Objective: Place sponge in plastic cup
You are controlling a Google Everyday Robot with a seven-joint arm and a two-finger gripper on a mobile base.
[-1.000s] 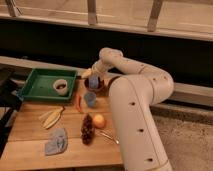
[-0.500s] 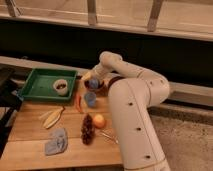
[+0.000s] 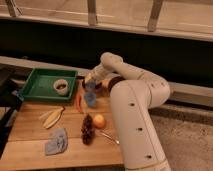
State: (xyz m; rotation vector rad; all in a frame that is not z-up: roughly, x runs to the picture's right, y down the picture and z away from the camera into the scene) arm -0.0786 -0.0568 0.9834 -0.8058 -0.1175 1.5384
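Right now your end effector (image 3: pixel 90 82) hangs just above the blue cup (image 3: pixel 90 99) on the counter (image 3: pixel 30 135); whether it grips anything, you cannot tell.

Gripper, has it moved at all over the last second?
Yes, slightly. The gripper has moved down a little and now hangs just above the blue plastic cup.

On the counter (image 3: pixel 27 134): one green tray (image 3: pixel 35 92) with one small bowl (image 3: pixel 61 87) inside. Right of the tray: one dark brown bowl, one blue cup (image 3: pixel 90 99) just in front of it, one red pepper (image 3: pixel 79 102). In front of the tray: one banana (image 3: pixel 52 117), one blue cloth (image 3: pixel 56 141), one orange (image 3: pixel 99 121), one grape bunch (image 3: pixel 87 131), one metal utensil (image 3: pixel 108 136).
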